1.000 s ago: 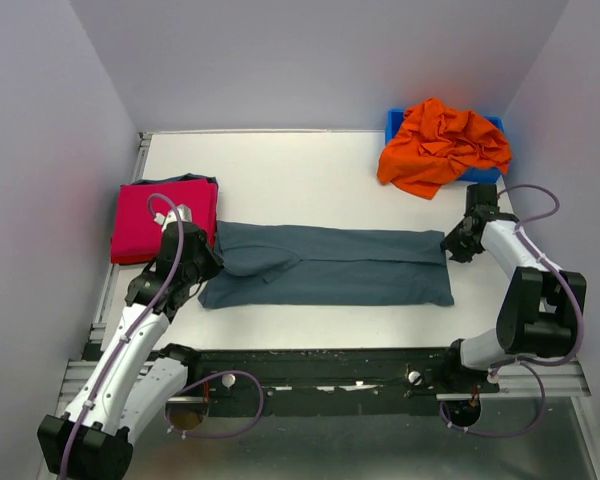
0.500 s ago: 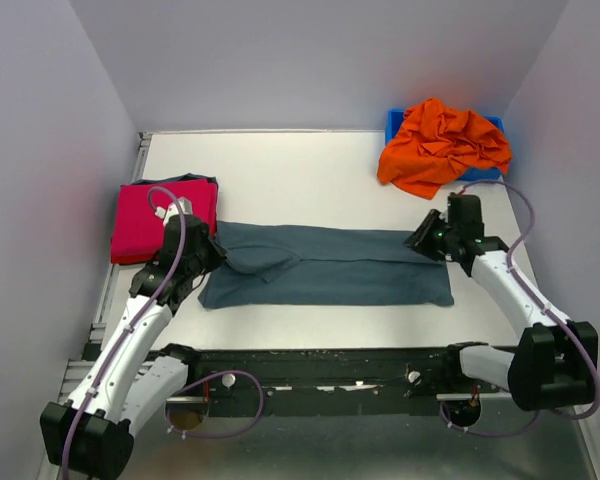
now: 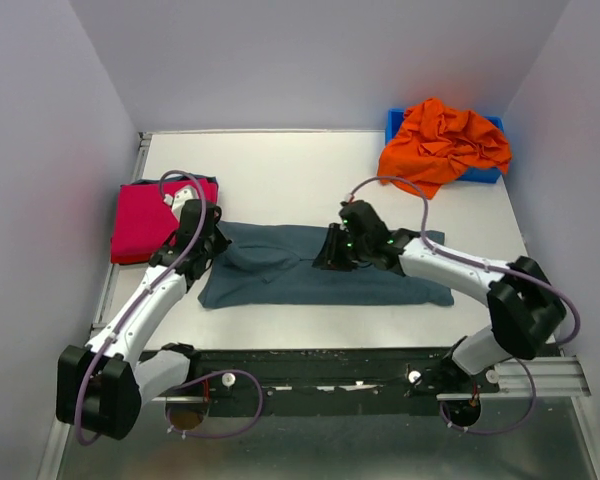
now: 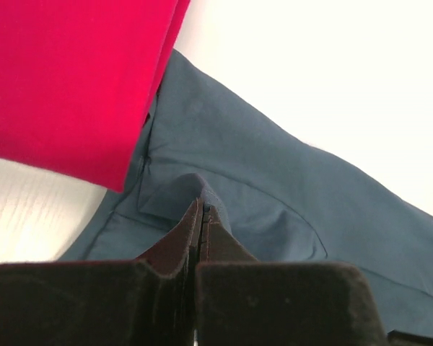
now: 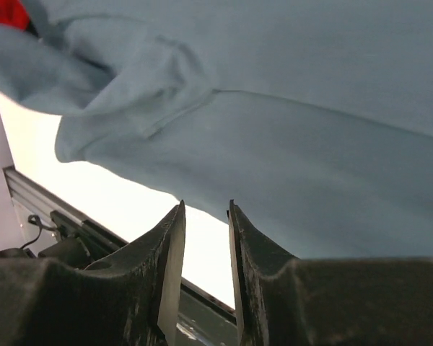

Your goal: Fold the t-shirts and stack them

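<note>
1. Three t-shirts: grey-blue shirt (image 3: 280, 285) flat in the middle of the worktop (image 3: 280, 170), magenta-red shirt (image 3: 138, 225) folded at 9 o'clock, orange shirt (image 3: 440, 145) heaped at 1 o'clock.
2. Left gripper (image 4: 202, 210) is clamped on the grey-blue shirt's 9 o'clock end.
3. Right gripper (image 5: 206, 210), slightly parted, empty, over its middle.

Slate grey-blue t-shirt (image 3: 320, 268): soft matt cotton with shallow creases; stitched seams show in both wrist views.
Magenta-red t-shirt (image 3: 138, 228): same matt cloth, face smooth and flat.
Orange t-shirt (image 3: 442, 145): matt cloth, heavily crumpled.
Bin (image 3: 393, 122): blue plastic, rigid, slight sheen.
Bench (image 3: 280, 170): white, matt; fine faint grain in the left wrist view.
Left claw (image 4: 203, 210): dark, hard, matt plastic.
Right claw (image 5: 206, 213): dark, hard, grainy matt plastic.
Arm shells (image 3: 450, 268): white, smooth, glossy plastic.
Front rail (image 3: 552, 372): bare metal.
</note>
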